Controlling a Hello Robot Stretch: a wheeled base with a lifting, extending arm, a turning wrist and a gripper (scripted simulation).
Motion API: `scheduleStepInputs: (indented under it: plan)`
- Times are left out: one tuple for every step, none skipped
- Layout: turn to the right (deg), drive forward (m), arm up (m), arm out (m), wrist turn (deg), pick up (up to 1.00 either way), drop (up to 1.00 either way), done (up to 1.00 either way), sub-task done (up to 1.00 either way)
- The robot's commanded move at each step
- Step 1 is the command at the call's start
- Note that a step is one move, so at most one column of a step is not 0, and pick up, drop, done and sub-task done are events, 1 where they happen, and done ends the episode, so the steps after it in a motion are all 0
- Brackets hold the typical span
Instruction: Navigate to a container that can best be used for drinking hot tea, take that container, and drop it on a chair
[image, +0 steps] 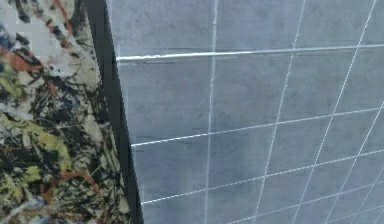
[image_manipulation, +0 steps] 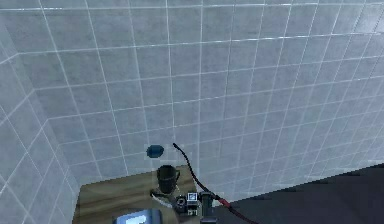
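Around you, blue-grey tiled walls (image_manipulation: 250, 80) meet in a corner. Your end effector (image_manipulation: 172, 196) sits right by a dark handled mug (image_manipulation: 165, 179) on the brown wooden desk (image_manipulation: 100, 195); you cannot tell its state, nor whether it holds anything.

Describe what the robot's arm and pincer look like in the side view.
The arm is a dark bar ending in two small white squares with black marks. A thin red cable curves away from them. The pincer to their left is dark.
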Motion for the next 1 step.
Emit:
scheduleStepInputs:
  plan:
    - [0.0, 0.00, 0.44, 0.00, 0.0, 0.00, 0.00, 0.00, 0.00]
